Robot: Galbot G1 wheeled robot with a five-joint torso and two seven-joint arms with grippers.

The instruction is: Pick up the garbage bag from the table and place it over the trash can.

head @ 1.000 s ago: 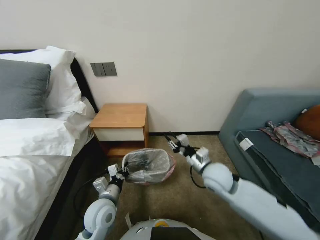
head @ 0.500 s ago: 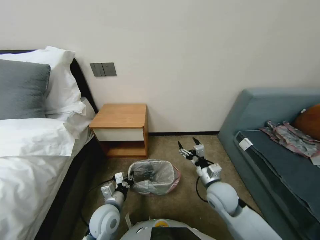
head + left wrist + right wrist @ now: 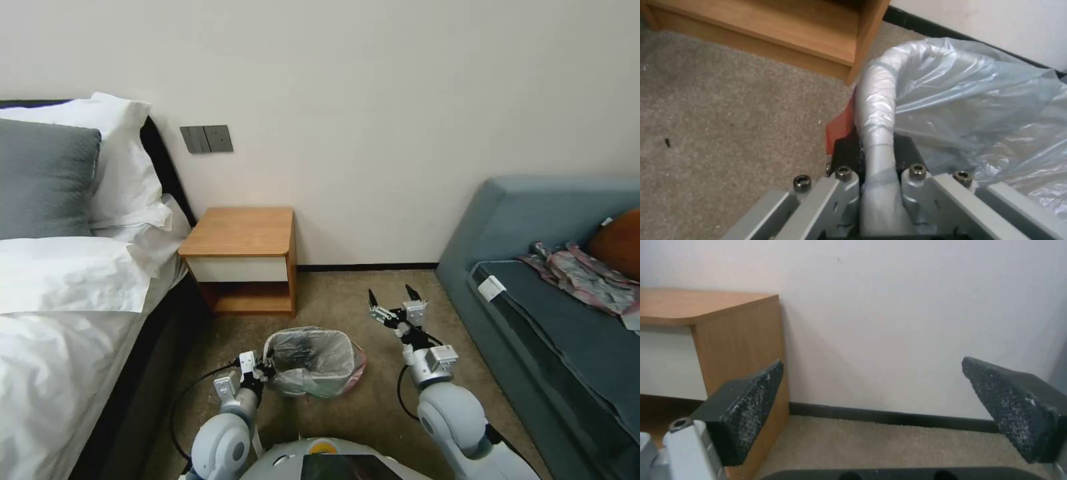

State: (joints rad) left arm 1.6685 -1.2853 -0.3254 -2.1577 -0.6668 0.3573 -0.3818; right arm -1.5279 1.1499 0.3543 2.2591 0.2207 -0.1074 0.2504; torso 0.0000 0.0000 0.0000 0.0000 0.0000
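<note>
The trash can [image 3: 319, 381] stands on the carpet in front of the table [image 3: 240, 231]. The translucent grey garbage bag [image 3: 308, 348] lines it and folds over its rim, a pink edge showing at the right side. My left gripper [image 3: 264, 372] is shut on the bag-covered rim at the can's left side. In the left wrist view, the black fingers [image 3: 845, 150] of that gripper [image 3: 878, 148] clamp the wrapped rim [image 3: 877, 110], with the table's foot [image 3: 865, 40] just beyond. My right gripper [image 3: 393, 301] hangs open to the right of the can, holding nothing; its pads [image 3: 751, 396] stand wide apart.
A bed [image 3: 60, 300] with pillows runs along the left. A blue sofa [image 3: 553, 300] on the right carries a crumpled grey-pink plastic heap [image 3: 580, 273]. The left arm's own black cable [image 3: 193, 383] loops beside it. Open carpet lies between the can and the sofa.
The trash can has slid toward me and slightly right, drawn by my left gripper. My right arm has pulled back and down, its gripper open and pointing forward.
</note>
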